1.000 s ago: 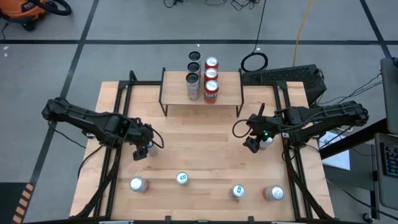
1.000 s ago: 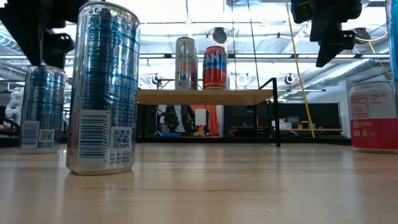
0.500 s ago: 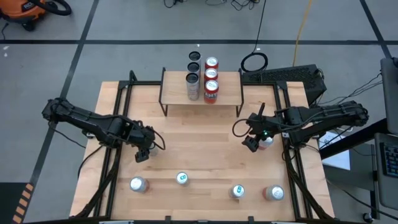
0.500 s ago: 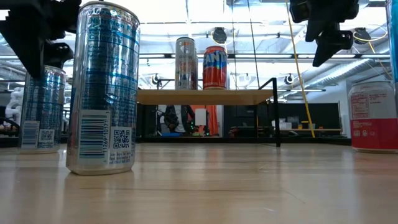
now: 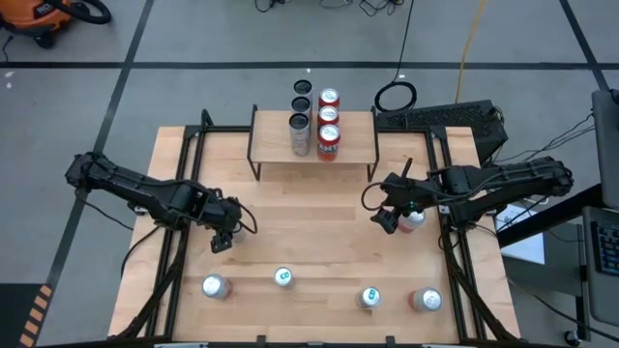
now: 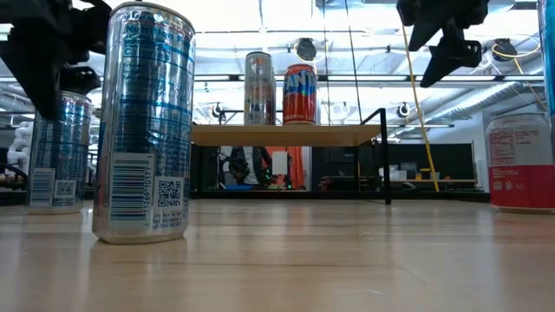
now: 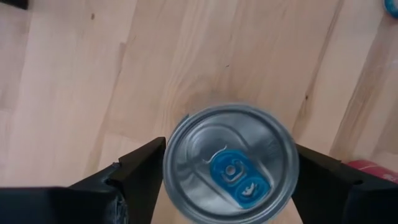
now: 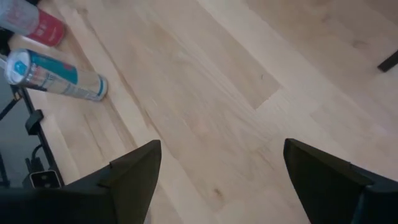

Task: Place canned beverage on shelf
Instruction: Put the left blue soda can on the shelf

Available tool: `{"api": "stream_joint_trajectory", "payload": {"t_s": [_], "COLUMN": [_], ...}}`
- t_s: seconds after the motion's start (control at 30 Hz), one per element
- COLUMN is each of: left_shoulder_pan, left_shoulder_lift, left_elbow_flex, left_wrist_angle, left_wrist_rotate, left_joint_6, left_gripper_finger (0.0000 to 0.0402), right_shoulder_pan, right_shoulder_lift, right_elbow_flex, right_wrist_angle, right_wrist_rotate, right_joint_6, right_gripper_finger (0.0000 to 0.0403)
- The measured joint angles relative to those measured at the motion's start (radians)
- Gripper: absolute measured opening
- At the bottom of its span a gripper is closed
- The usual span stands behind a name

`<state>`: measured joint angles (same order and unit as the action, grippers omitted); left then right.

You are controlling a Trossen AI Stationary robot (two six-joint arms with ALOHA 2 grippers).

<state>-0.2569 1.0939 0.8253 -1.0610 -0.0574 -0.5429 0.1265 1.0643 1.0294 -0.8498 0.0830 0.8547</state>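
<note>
So the left gripper (image 7: 227,180) is sitting right over a silver can with a blue tab (image 7: 229,163), looking straight down on its lid. The can stands upright on the worktop (image 5: 309,208) between the two fingers (image 7: 134,177), one dark pad on either side of the rim. The pads look right up against the can's edge, but I honestly can't tell whether they're pressing on it or just next to it, so no call on a grip there.

The right gripper (image 5: 389,218) hangs in the air over the right half of the worktop, fingers (image 8: 134,174) spread wide with only bare wood between them. Nothing held. Out past its fingertips you can see a blue-and-silver can (image 8: 56,76) and a red can (image 8: 34,23) standing near the worktop's edge.

The shelf (image 5: 312,145) sits at the far middle of the worktop, well away from both sets of fingers. It already has a row of red cans (image 5: 329,126) and a row of silver cans (image 5: 300,133) on its top board. In the low view there's a tall silver can (image 6: 258,88) beside an orange-red one (image 6: 300,94) up there.

Along the near edge, four more cans stand upright in a loose row (image 5: 283,277).
</note>
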Motion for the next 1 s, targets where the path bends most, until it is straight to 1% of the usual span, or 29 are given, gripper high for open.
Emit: {"api": "stream_joint_trajectory", "payload": {"t_s": [0.1, 0.3, 0.37, 0.57, 0.83, 1.0], "left_shoulder_pan": [0.000, 0.000, 0.000, 0.000, 0.000, 0.003], "left_shoulder_lift": [0.000, 0.000, -0.001, 0.001, 0.000, 0.000], "left_elbow_flex": [0.000, 0.000, 0.000, 0.022, 0.166, 0.267], "left_wrist_angle": [0.012, 0.016, 0.017, -0.004, -0.027, -0.023], "left_wrist_rotate": [-0.001, -0.004, -0.004, 0.007, 0.008, 0.005], "left_joint_6": [-0.001, 0.000, 0.000, -0.001, 0.014, 0.063], "left_gripper_finger": [0.0280, 0.0229, 0.0221, 0.0223, 0.0224, 0.0224], "right_shoulder_pan": [0.000, 0.000, 0.000, 0.000, 0.000, 0.000], "right_shoulder_lift": [0.003, 0.028, 0.040, 0.076, 0.114, 0.146], "right_elbow_flex": [0.000, 0.000, 0.000, 0.000, 0.000, 0.000], "right_wrist_angle": [0.016, 0.023, 0.039, 0.134, 0.255, 0.355], "right_wrist_rotate": [0.000, 0.000, -0.001, -0.001, -0.001, 0.001], "right_joint_6": [0.002, 0.000, -0.002, -0.019, -0.055, -0.089], "right_gripper_finger": [0.0318, 0.0318, 0.0318, 0.0318, 0.0318, 0.0318]}}
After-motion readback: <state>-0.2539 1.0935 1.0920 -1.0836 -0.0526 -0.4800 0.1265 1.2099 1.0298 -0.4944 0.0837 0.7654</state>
